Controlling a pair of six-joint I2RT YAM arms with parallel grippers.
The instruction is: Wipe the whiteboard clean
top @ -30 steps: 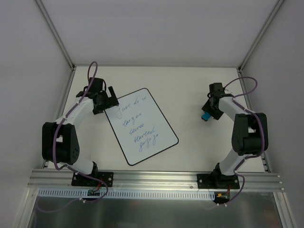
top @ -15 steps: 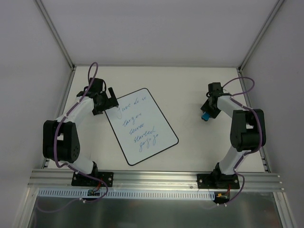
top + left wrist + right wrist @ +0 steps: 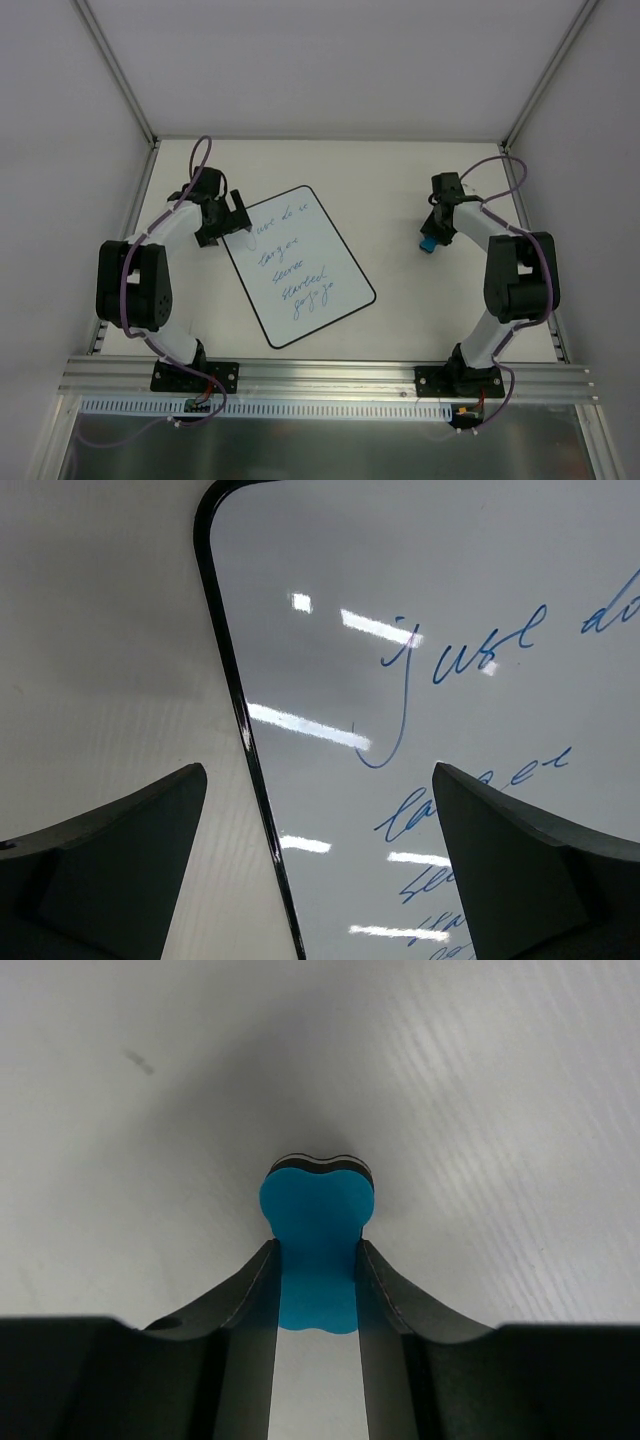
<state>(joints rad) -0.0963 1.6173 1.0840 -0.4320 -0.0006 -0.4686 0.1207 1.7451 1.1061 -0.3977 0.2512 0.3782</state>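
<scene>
Top view: whiteboard (image 3: 298, 265) flat on table (image 3: 400, 180), left of centre, tilted, blue handwriting on face. At its far-left edge: left gripper (image 3: 238, 212). Well apart to right: right gripper (image 3: 430, 240), with blue eraser (image 3: 428, 246) between fingers.

Left wrist view: jaws spread wide, nothing held, straddling whiteboard's edge. Contact with whiteboard not discernible.

Right wrist view: jaws clamped on blue eraser, table beneath.

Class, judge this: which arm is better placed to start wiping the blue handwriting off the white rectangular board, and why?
Right, probably: the right gripper is shut on the blue eraser block, right of the black-rimmed whiteboard. The left gripper hangs open and empty over the board's edge.
</scene>
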